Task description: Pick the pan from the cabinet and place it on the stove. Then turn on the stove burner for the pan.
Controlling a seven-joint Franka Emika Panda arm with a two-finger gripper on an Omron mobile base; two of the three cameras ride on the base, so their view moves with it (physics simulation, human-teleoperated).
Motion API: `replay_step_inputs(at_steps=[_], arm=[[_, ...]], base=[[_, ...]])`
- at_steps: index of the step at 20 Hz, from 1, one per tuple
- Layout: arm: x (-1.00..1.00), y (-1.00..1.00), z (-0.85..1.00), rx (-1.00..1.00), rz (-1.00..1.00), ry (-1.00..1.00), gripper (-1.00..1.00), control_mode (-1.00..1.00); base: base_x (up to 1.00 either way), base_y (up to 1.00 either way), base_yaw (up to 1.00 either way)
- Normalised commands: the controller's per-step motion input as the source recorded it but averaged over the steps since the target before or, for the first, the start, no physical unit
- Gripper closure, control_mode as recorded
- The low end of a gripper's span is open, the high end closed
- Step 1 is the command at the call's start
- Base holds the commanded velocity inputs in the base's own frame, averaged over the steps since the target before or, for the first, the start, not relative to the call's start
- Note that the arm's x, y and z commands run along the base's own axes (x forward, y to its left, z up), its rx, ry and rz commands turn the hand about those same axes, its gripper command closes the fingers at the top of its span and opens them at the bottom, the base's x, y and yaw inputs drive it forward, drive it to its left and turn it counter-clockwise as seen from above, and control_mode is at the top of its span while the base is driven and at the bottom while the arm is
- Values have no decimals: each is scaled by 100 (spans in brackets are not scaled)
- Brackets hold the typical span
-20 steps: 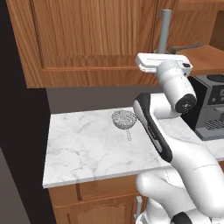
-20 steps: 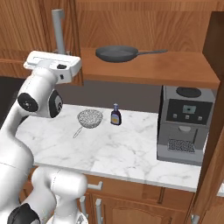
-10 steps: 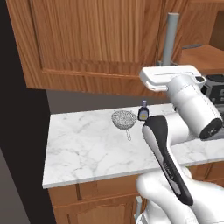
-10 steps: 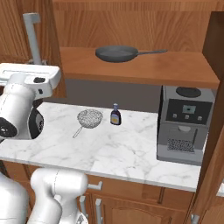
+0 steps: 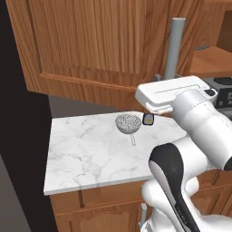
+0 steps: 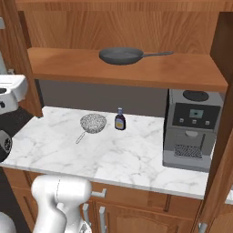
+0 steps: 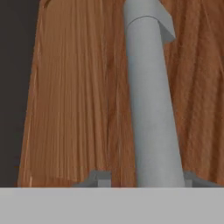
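Observation:
The pan [image 6: 120,55], dark grey with a long handle pointing right, lies on the shelf of the open cabinet [image 6: 136,70]. The cabinet's reddish-brown door [image 5: 99,41] stands swung out, and its vertical grey bar handle [image 5: 174,50] rises just above my white hand [image 5: 174,93]. In the hand view that bar handle [image 7: 151,100] runs up the middle, very close. My gripper [image 7: 146,179] stands open around it: one fingertip [image 7: 99,178] keeps a gap from the bar, the other sits close beside it. The stove is out of view.
On the marble counter [image 6: 54,145] lie a small wire-mesh strainer [image 6: 93,123] and a little dark bottle [image 6: 120,119]. A grey coffee machine [image 6: 193,127] stands at the counter's right end. Low cabinets with short handles run below.
The cabinet door has swung further open, its bar handle passing left out of the right base view with my hand following. My jaws have widened a little around the bar.

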Motion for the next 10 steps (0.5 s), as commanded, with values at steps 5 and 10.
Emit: replay_step_inputs(at_steps=[5, 10], arm=[[-19, 36, -7, -7, 2, 8, -100, -100], [-13, -4, -9, 0, 2, 1, -100, -100]], base=[[0, 0, 0], [0, 0, 0]])
